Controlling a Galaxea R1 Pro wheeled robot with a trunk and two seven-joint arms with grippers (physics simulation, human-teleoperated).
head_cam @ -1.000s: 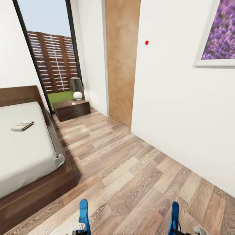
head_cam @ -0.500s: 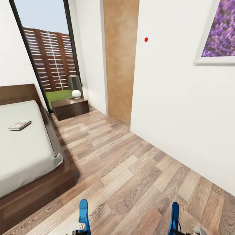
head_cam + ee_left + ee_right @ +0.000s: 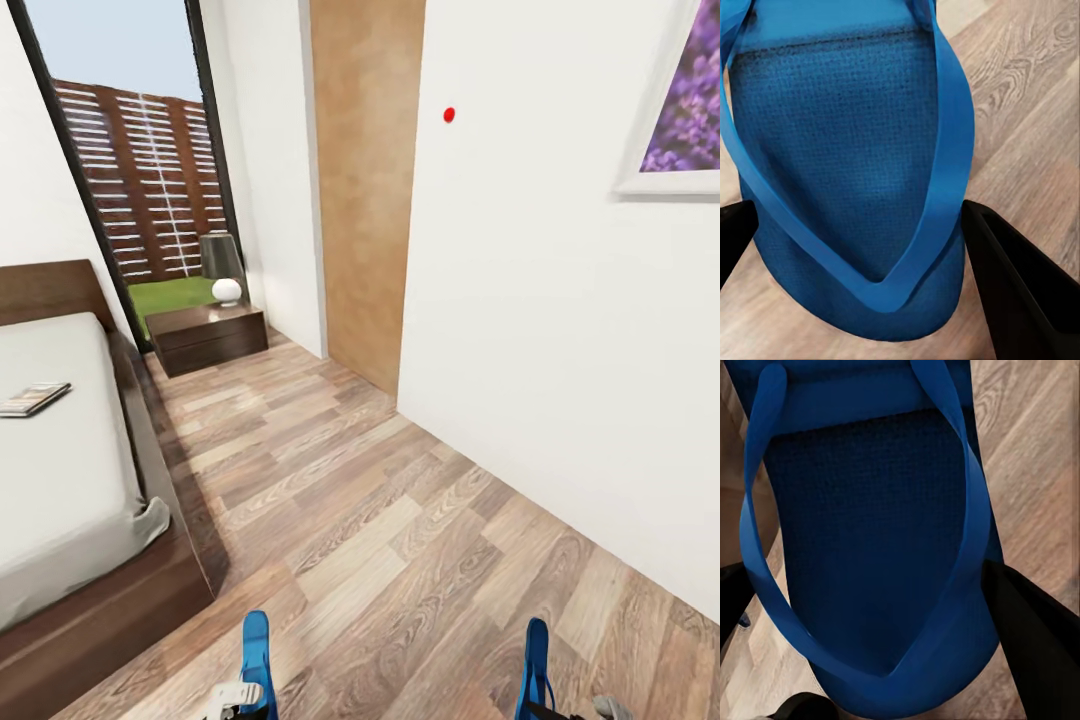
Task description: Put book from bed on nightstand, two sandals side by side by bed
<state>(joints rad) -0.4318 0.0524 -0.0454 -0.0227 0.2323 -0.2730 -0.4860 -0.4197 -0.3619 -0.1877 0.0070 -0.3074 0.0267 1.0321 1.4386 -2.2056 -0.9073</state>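
Fingers of my left gripper are clamping one blue sandal between them; my right gripper is gripping the other sandal likewise.

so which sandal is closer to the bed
The sandal in the left hand: in the head view it sits on the bed's side, while the other sandal, in the right hand, is nearer the white wall.

Two sandals, one book, one nightstand, one bed.
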